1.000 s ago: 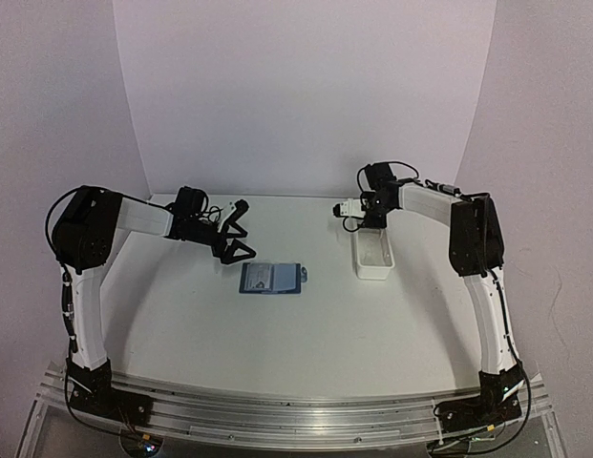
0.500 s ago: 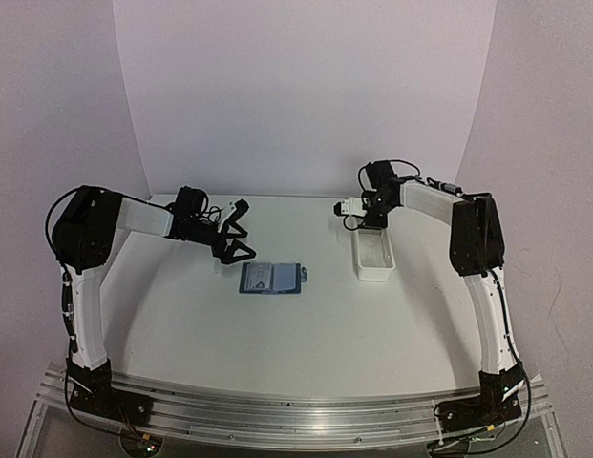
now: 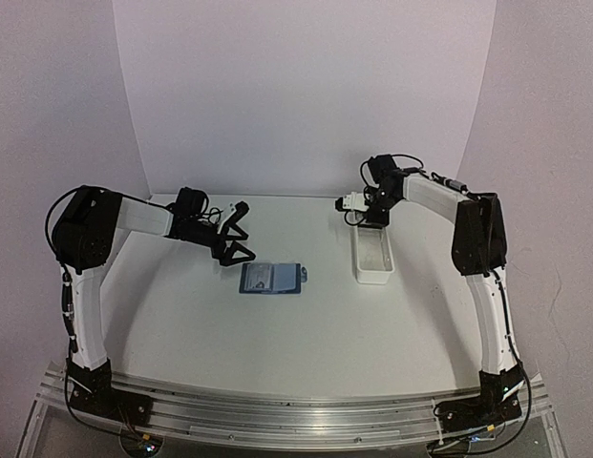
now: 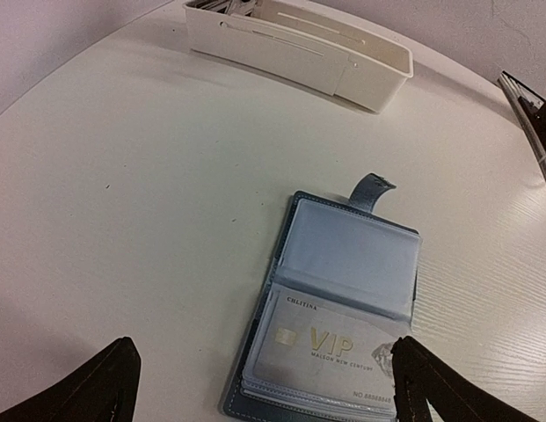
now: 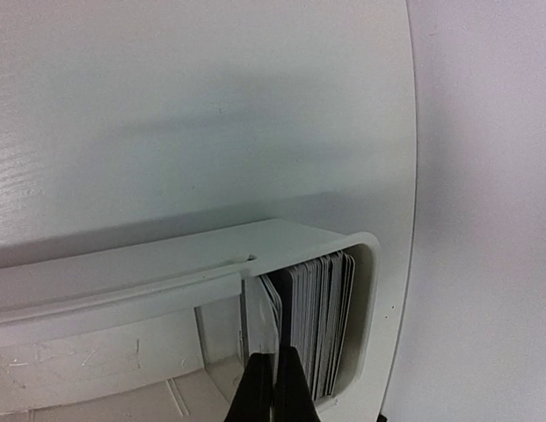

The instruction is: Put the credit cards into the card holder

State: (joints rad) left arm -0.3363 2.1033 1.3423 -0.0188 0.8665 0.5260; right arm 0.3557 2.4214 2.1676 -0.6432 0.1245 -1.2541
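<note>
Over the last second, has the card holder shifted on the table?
No. The card holder lies the same gap left of the white tray.

Only one item carries print we can read: the pale card [image 4: 330,352] in the card holder [image 4: 352,255], in the half away from its snap tab.
- Large gold "VIP" at the card's centre.
- Small "CHLITINA" at its top left.
- Fine line beneath, seemingly "MALSON NEW CENTURY"; uncertain.
- "NO" plus digits at lower right; digits too small to confirm.
</note>
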